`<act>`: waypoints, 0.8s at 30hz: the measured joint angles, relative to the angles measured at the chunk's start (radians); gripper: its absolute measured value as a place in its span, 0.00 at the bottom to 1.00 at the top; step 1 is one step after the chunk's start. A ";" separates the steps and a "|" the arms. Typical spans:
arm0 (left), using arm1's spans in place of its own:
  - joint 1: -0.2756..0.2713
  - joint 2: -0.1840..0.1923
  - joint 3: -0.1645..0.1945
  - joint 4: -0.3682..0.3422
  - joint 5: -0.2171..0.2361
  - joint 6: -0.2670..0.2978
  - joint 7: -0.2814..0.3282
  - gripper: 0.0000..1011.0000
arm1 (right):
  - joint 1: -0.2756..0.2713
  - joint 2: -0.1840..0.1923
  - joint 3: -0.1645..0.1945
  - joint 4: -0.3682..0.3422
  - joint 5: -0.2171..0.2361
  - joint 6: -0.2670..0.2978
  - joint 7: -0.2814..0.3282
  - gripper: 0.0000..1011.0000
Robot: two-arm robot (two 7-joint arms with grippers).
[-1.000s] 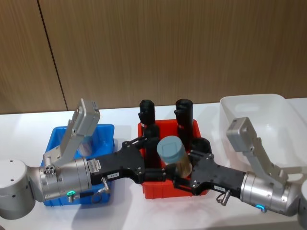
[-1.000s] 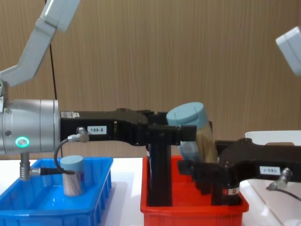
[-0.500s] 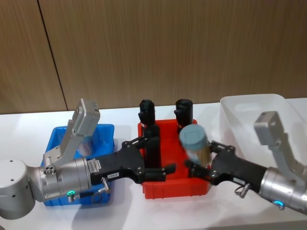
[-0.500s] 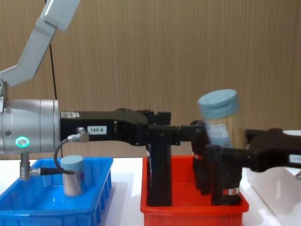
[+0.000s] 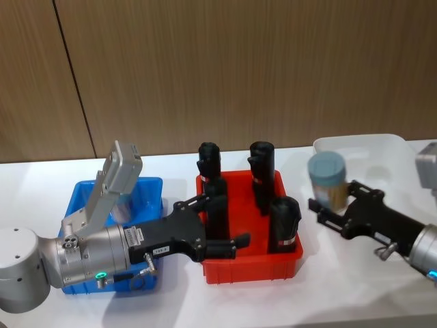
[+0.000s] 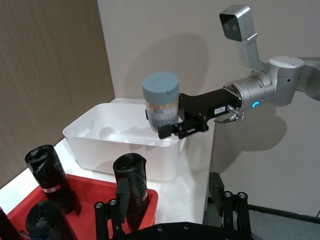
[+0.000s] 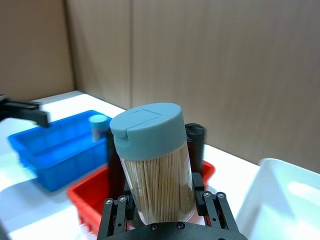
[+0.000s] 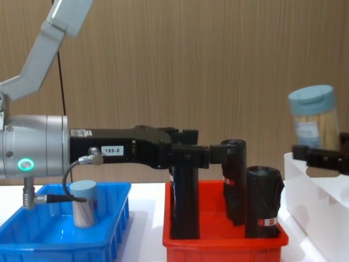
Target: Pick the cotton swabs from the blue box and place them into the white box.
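Observation:
My right gripper (image 5: 336, 196) is shut on a cotton swabs tub (image 5: 326, 179), a clear tub with a pale blue lid and pale sticks inside (image 7: 157, 165). It holds the tub upright, in the air at the left rim of the white box (image 5: 382, 143). From the chest view the tub (image 8: 312, 120) sits above the white box's wall (image 8: 305, 185). Another lidded tub (image 8: 84, 203) stands in the blue box (image 8: 65, 240). My left gripper (image 5: 229, 220) hovers open over the red bin with nothing between its fingers.
A red bin (image 5: 246, 266) sits between the blue and white boxes, holding several tall black rolls (image 5: 285, 222). My left arm stretches across the blue box (image 5: 147, 184). A wooden wall stands behind the white table.
My right gripper has carried the tub rightward from above the red bin to the white box's left rim. The left arm has stayed still.

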State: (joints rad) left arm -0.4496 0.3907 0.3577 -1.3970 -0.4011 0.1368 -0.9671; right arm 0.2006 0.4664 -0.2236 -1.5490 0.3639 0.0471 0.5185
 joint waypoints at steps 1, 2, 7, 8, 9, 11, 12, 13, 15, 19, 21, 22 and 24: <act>0.000 0.000 0.000 0.000 0.000 0.000 0.000 0.99 | 0.000 0.004 0.005 0.002 0.005 0.000 -0.017 0.65; 0.000 0.000 0.000 0.000 0.000 0.000 0.000 0.99 | 0.000 0.006 0.009 0.005 0.008 0.000 -0.024 0.65; 0.000 0.000 0.000 0.000 0.000 0.000 0.000 0.99 | 0.008 0.012 0.021 0.020 0.016 0.009 -0.072 0.65; 0.000 0.000 0.000 0.000 0.000 0.000 0.000 0.99 | 0.013 0.012 0.025 0.029 0.017 0.014 -0.087 0.65; 0.000 0.000 0.000 0.000 0.000 0.000 0.000 0.99 | 0.016 0.012 0.026 0.033 0.017 0.017 -0.098 0.65; 0.000 0.000 0.000 0.000 0.000 0.000 0.000 0.99 | 0.023 0.012 0.029 0.042 0.017 0.023 -0.110 0.65; 0.000 0.000 0.000 0.000 0.000 0.000 0.000 0.99 | 0.032 0.010 0.032 0.055 0.016 0.029 -0.128 0.65; 0.000 0.000 0.000 0.000 0.000 0.000 0.000 0.99 | 0.043 0.008 0.033 0.069 0.014 0.037 -0.144 0.65; 0.000 0.000 0.000 0.000 0.000 0.000 0.000 0.99 | 0.056 0.004 0.034 0.088 0.008 0.044 -0.157 0.65; 0.000 0.000 0.000 0.000 0.000 0.000 0.000 0.99 | 0.098 -0.007 0.036 0.149 -0.013 0.066 -0.188 0.65; 0.000 0.000 0.000 0.000 0.000 0.000 0.000 0.99 | 0.111 -0.011 0.036 0.170 -0.019 0.071 -0.195 0.65; 0.000 0.000 0.000 0.000 0.000 0.000 0.000 0.99 | 0.120 -0.014 0.036 0.183 -0.023 0.073 -0.197 0.65; 0.000 0.000 0.000 0.000 0.000 0.000 0.000 0.99 | 0.132 -0.017 0.036 0.201 -0.030 0.077 -0.202 0.65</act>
State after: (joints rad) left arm -0.4496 0.3907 0.3576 -1.3970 -0.4011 0.1368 -0.9669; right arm 0.3322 0.4494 -0.1881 -1.3481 0.3341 0.1238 0.3162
